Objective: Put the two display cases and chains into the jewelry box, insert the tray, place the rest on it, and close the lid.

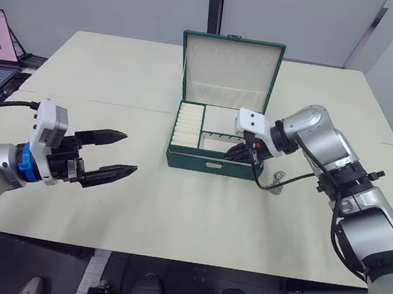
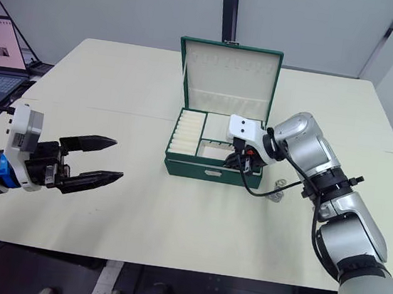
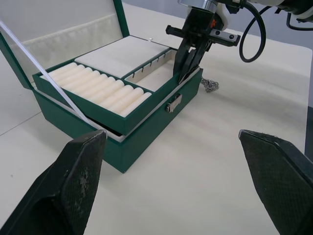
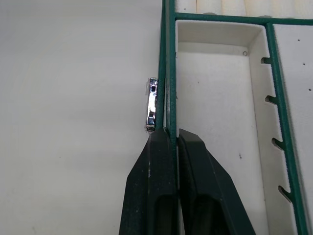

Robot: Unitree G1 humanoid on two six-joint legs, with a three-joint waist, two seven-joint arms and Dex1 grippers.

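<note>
Fingers of the right gripper [image 4: 168,142] are pressed together, pinching the front rim of the shallow green-rimmed cream tray [image 3: 146,81], which sits in the dark green jewelry box [image 1: 194,162] with its cream-lined lid [image 1: 229,65] upright. The left gripper [image 1: 113,155] hangs wide apart and empty over the pale counter [image 1: 174,209]. A silvery link chain [image 1: 276,179] lies on the counter just beside the box. My worry: the thin rim grip may slip or tilt the tray, and the right arm's black cable [image 1: 285,181] trails over that chain and could drag it.
</note>
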